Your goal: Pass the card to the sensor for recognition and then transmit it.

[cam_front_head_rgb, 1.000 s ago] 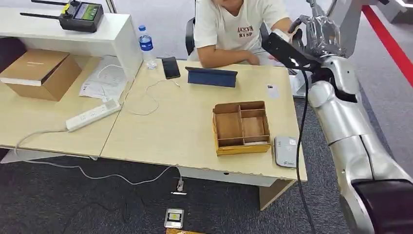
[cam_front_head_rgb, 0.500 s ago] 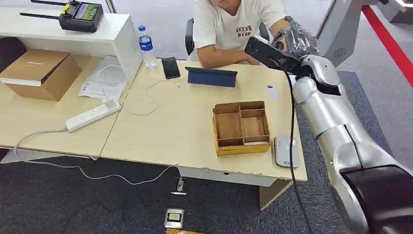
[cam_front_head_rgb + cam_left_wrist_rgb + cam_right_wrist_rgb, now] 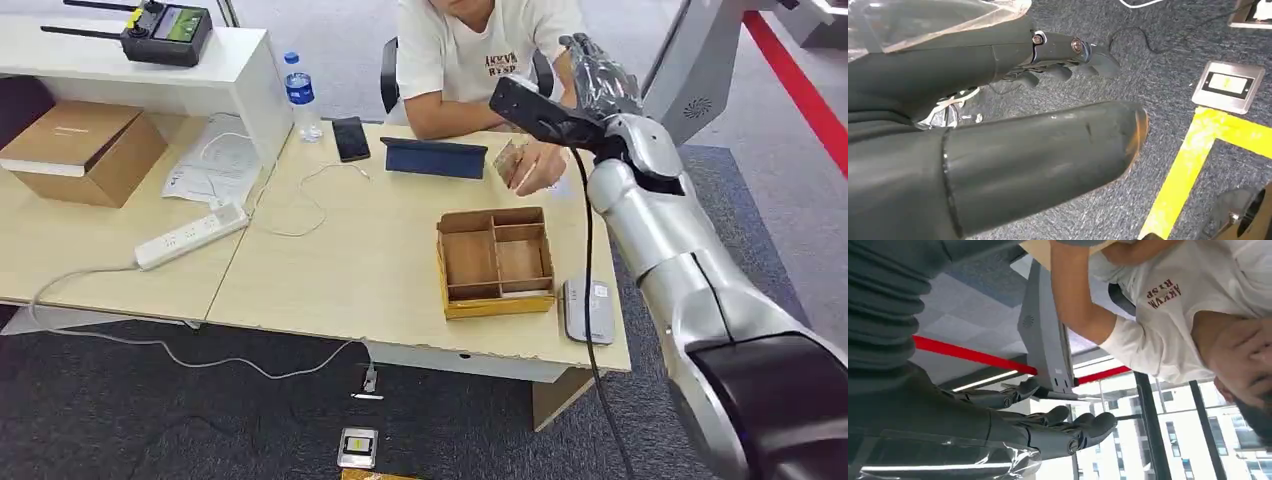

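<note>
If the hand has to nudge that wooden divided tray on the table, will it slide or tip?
The wooden tray looks low and wide, lying flat on the table, so it would probably slide, not tip. It seems thin-walled and nearly empty, hence likely light; a push off-centre may turn it.

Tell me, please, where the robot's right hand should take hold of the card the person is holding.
Likely the card's free end, sticking out of the person's hand toward the blue tablet: the right hand's fingers could pinch its flat faces from above.

Pale wood desks [image 3: 380, 270] on dark grey carpet [image 3: 150, 420]; windows [image 3: 1178, 440] bright.
</note>
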Tool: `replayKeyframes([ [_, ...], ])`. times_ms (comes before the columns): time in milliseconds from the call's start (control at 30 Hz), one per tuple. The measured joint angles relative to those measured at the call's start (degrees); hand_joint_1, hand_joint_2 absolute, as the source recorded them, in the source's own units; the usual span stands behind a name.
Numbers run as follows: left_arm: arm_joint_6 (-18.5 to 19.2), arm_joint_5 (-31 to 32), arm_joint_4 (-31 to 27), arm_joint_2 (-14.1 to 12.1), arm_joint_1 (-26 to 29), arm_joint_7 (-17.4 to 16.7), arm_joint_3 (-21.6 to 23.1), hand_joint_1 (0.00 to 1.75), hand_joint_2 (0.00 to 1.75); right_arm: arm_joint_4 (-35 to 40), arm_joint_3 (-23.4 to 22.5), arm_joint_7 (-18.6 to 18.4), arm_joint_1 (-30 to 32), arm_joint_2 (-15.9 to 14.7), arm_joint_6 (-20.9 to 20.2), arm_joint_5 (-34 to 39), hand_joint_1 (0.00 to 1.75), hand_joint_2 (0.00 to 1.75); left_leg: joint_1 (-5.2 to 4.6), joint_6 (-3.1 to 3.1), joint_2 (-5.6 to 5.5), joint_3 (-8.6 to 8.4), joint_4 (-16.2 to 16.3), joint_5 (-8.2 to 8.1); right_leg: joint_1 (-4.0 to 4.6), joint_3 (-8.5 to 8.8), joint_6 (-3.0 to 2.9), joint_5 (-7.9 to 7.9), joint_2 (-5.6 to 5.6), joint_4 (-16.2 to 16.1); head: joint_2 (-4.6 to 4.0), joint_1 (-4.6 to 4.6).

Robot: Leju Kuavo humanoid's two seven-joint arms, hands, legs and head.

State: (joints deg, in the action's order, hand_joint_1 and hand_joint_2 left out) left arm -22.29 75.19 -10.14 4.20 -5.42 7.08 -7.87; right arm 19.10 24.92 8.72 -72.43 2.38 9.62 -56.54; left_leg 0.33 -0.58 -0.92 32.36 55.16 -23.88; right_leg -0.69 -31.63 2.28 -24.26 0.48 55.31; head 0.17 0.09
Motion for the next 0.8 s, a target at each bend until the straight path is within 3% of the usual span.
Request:
replayKeyframes([
  [267,-0.2,-2.0,0.0,0.0,0.0,-1.1,0.0,0.0,0.0,0.1,-1.7,7.7,-1.3,-0.2,8.6,9.0,0.0,0.0,0.0,0.0,0.02,-0.01,0.0,0.0,0.0,-0.02,0.0,0.0,0.0,0.0,0.0,0.0],
  [400,-0.2,-3.0,0.0,0.1,0.1,-2.5,-0.1,0.0,0.0,1.5,-5.1,14.8,-1.4,-2.0,13.5,19.4,0.0,0.0,0.0,0.0,-0.02,-0.03,0.0,0.0,-0.01,-0.03,0.0,0.0,-0.01,0.0,0.02,0.0],
  [500,-0.2,-3.7,0.0,0.3,0.2,-3.1,-0.2,0.0,0.0,3.2,-7.8,17.9,-1.0,-4.3,16.9,24.3,0.0,0.0,-0.01,-0.02,-0.01,-0.01,0.1,-0.01,-0.02,-0.01,0.01,0.0,0.0,0.0,0.02,-0.02],
  [700,-0.9,-5.6,0.0,1.0,0.3,-5.0,-0.6,0.0,0.0,10.7,-13.6,19.5,4.6,-13.1,27.9,28.7,0.0,0.0,-0.01,-0.13,-0.13,-0.16,0.2,-0.11,-0.03,0.26,0.08,-0.04,-0.13,-0.2,0.02,0.04],
  [800,-1.2,-6.2,0.0,1.4,0.5,-5.6,-1.0,0.0,0.0,15.9,-17.8,19.4,9.3,-19.0,30.1,29.0,0.0,0.0,-0.03,-0.16,-0.07,-0.28,0.2,-0.21,-0.04,0.25,0.09,-0.03,-0.02,-0.2,0.0,0.0],
])
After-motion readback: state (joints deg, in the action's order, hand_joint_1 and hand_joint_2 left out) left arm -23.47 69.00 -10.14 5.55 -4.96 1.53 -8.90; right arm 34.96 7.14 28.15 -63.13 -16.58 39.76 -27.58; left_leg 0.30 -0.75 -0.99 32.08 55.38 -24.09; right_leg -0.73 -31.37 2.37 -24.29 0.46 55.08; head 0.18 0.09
